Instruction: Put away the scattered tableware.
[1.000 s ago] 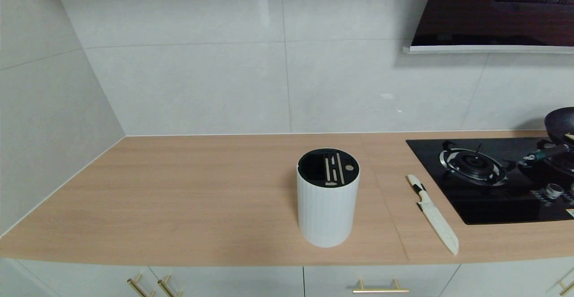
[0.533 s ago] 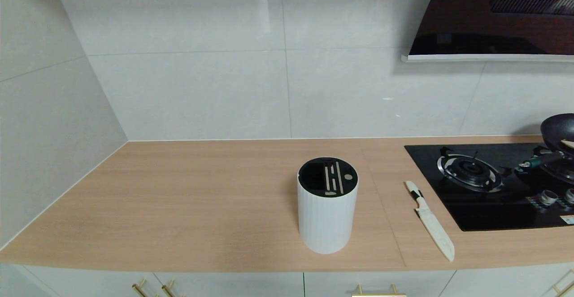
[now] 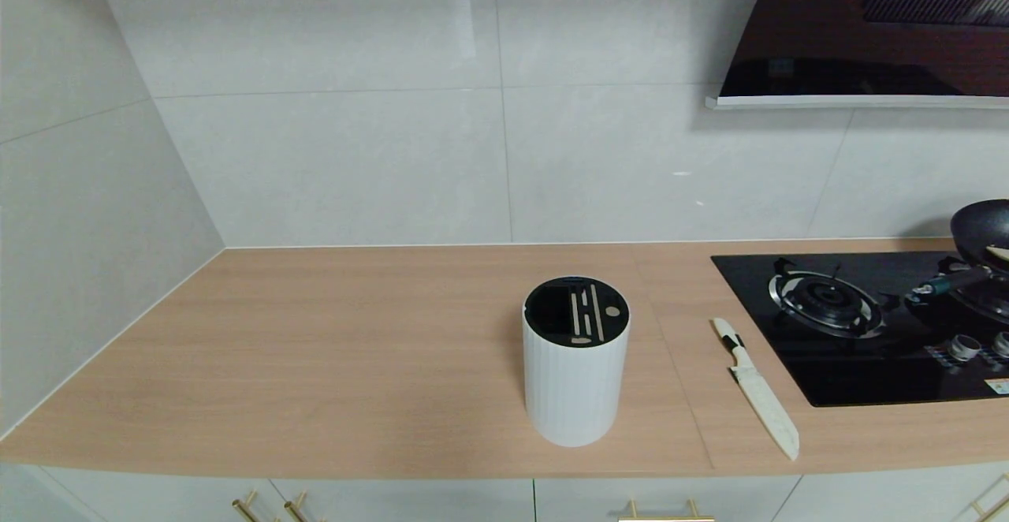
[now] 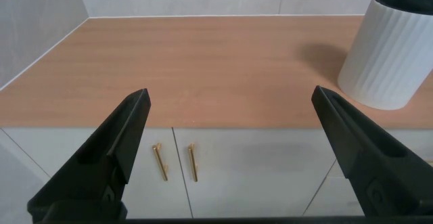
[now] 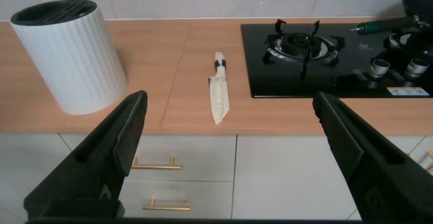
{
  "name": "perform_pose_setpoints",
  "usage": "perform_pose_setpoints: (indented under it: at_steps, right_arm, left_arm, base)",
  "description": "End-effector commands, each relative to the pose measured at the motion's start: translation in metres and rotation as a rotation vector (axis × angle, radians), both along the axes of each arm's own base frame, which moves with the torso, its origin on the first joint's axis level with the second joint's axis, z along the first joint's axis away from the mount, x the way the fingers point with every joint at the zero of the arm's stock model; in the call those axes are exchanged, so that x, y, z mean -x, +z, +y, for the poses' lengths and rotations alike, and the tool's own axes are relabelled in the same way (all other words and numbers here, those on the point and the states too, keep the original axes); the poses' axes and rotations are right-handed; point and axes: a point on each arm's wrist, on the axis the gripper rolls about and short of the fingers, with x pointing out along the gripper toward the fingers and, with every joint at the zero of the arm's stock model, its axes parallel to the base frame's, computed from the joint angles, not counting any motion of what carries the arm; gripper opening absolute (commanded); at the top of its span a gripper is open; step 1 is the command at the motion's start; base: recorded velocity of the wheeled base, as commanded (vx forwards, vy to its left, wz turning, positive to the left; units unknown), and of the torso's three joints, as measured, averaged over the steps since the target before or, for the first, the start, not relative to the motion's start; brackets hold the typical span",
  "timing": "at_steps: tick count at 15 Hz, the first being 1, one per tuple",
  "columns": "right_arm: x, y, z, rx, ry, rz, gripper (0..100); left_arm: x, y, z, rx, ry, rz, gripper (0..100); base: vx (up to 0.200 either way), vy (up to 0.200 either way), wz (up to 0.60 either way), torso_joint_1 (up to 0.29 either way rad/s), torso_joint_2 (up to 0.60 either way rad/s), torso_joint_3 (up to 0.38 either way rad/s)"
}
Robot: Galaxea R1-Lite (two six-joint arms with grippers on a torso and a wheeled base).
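Knife (image 3: 754,386) lies flat on the tabletop (image 3: 355,348), between the white ribbed holder (image 3: 575,372) and the black hob (image 3: 867,333), apart from both and a little nearer the hob's edge. Its long axis runs roughly front to back. The dark-banded handle points toward the wall, and the pale blade points toward the tabletop's front edge, slanting slightly away from the holder.

In the right wrist view the knife (image 5: 218,97) sits almost straight ahead of the right end effector (image 5: 229,101). That end effector is released, with its fingers spread wide, and it hangs off the front edge of the tabletop above the cabinet fronts. The blade tip is the nearest part and the handle the farthest.

The left end effector (image 4: 230,94) is likewise spread and holds nothing. It faces bare tabletop, with the holder (image 4: 385,55) off to one side and the knife beyond it. My judgement is that the right arm is the nearer one. The coming move calls for reaching over the blade to grip the handle, then carrying the knife across to the holder's slotted black top (image 5: 54,11).

Against the frame a second back, the whole head picture has shifted, so the camera moved. Knife, holder and hob keep their places relative to one another. Nothing differs from half a second ago.
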Motion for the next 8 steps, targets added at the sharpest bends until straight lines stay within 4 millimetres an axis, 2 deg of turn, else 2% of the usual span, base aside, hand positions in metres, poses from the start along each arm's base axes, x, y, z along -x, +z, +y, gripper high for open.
perform_pose_setpoints:
  at_steps: [1, 3, 4, 5, 8]
  right_arm:
    - [0.000, 0.000, 0.000, 0.000, -0.003, 0.000, 100]
    - [0.000, 0.002, 0.000, 0.002, -0.006, -0.012, 100]
    - [0.005, 0.019, 0.000, -0.008, -0.002, -0.095, 100]
    - [0.015, 0.060, 0.000, -0.042, 0.020, -0.189, 100]
    - [-0.005, 0.103, 0.001, -0.037, 0.083, -0.089, 100]
  left_arm:
    - [0.000, 0.000, 0.000, 0.000, 0.001, -0.001, 100]
    - [0.000, 0.000, 0.000, 0.000, 0.001, -0.001, 100]
    - [0.000, 0.000, 0.000, 0.000, 0.001, 0.000, 100]
    - [0.000, 0.000, 0.000, 0.000, 0.001, -0.001, 100]
    - [0.000, 0.000, 0.000, 0.000, 0.001, 0.000, 100]
  base:
    - [0.000, 0.000, 0.00, 0.000, 0.00, 0.000]
    - [0.000, 0.000, 0.00, 0.000, 0.00, 0.000]
    - [0.000, 0.000, 0.00, 0.000, 0.00, 0.000]
    - [0.000, 0.000, 0.00, 0.000, 0.00, 0.000]
    - [0.000, 0.000, 0.00, 0.000, 0.00, 0.000]
